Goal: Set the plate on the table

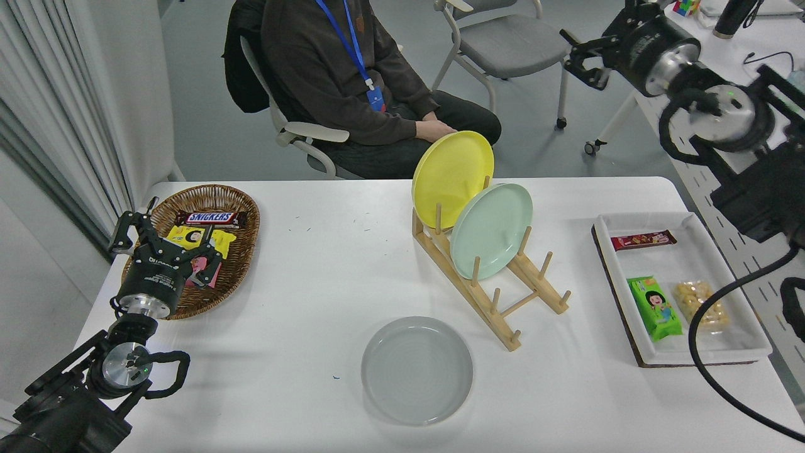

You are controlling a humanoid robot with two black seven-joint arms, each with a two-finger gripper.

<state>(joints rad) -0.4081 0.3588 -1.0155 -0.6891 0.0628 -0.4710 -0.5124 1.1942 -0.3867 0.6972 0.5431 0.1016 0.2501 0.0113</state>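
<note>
The grey plate (pixel 417 369) lies flat on the white surface (pixel 314 283), near the front edge and just near-left of the wooden rack (pixel 497 289). The rack holds a yellow plate (pixel 451 177) and a mint plate (pixel 490 229), both standing tilted. The right gripper (pixel 585 55) is raised high at the far right, well apart from everything, fingers spread and empty. The left gripper (pixel 160 242) is parked at the near left over the wicker basket (pixel 242 217), fingers spread.
</note>
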